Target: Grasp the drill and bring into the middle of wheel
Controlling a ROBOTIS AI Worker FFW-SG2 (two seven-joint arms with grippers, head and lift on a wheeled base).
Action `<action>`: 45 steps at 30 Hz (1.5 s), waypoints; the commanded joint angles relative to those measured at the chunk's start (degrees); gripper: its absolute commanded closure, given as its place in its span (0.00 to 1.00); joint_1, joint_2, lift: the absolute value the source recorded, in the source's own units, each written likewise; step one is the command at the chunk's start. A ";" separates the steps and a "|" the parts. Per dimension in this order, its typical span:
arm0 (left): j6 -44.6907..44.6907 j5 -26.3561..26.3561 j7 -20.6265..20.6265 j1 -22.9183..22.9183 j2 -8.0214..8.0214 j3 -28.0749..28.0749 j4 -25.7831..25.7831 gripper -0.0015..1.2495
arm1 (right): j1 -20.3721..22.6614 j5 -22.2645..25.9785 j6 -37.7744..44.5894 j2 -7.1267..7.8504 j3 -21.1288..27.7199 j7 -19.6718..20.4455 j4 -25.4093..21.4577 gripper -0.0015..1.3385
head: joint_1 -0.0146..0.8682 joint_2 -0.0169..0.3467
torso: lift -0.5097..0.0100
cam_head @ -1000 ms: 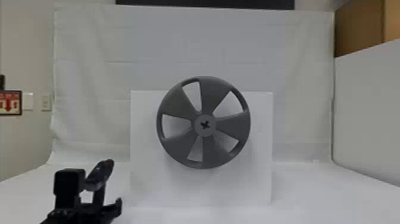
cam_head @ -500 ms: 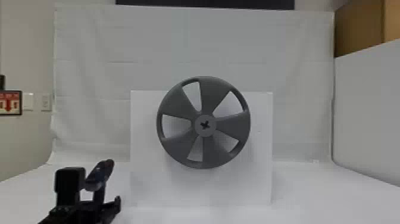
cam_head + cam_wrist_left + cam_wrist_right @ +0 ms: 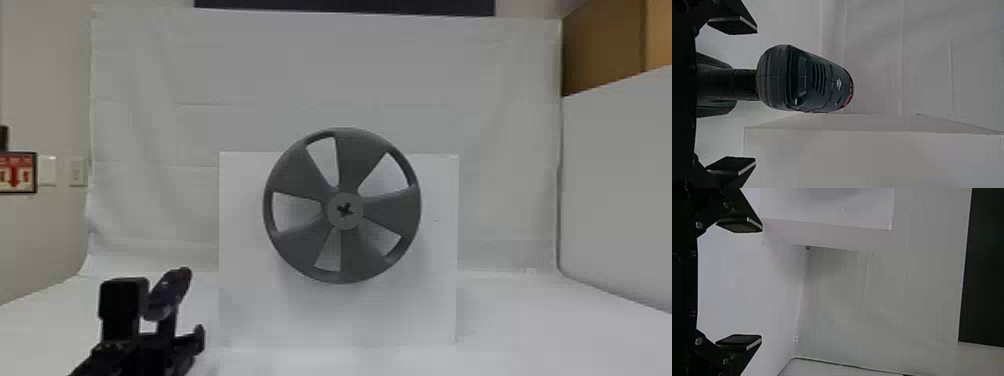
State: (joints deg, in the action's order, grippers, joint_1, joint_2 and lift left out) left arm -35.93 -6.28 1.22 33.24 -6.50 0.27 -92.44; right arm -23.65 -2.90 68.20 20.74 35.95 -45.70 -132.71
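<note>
Well, the drill (image 3: 170, 295) is at the lower left of the head view, down and to the left of the wheel (image 3: 350, 245) and well apart from it. Its dark head sits on top of the handle; where its foot rests I cannot tell. The left pincer (image 3: 155, 345) is right there with it, and the left wrist view shows its fingers (image 3: 732, 168) standing wide on either side of the handle – there's a gap on both sides, neither one touching. That same view shows slotted vents on the head and a small red patch toward its end.

The right pincer (image 3: 761, 282) is wide too, nothing between its fingers.

The grey wheel is upright in front of a white block (image 3: 240, 300), with a dark cross at its middle and open gaps between its broad spokes. The block stands on the white worktop (image 3: 525, 325). A pale cloth (image 3: 500, 100) hangs behind, a white partition (image 3: 620, 175) runs along the right – brown panels (image 3: 600, 55) show above it – and a red and white sign (image 3: 15, 172) is on the left.
</note>
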 commanded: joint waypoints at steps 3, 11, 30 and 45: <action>0.86 0.22 0.72 0.34 0.17 -0.09 0.95 0.09 | 0.00 0.00 0.00 0.00 -0.09 0.00 0.00 0.22 | 0.02 0.05 | 0.20; 1.39 0.13 0.81 0.87 0.43 -0.27 2.35 0.09 | 0.00 -0.09 0.00 0.00 -0.27 0.00 0.00 0.22 | 0.02 0.05 | 0.20; 2.62 -0.57 1.68 0.69 0.52 -0.09 3.23 0.55 | -0.08 -0.27 0.00 0.00 -0.53 0.00 0.09 0.22 | 0.02 0.05 | 0.20; 3.50 -1.89 4.67 -0.01 0.52 -0.97 3.23 0.85 | -0.17 -0.44 0.00 -0.18 -0.70 0.00 0.18 0.22 | 0.02 0.05 | 0.20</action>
State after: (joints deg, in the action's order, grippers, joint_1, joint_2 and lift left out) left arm -32.42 -6.93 4.56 33.48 -5.98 -0.53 -89.21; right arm -23.74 -3.33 68.20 20.64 35.26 -45.70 -132.54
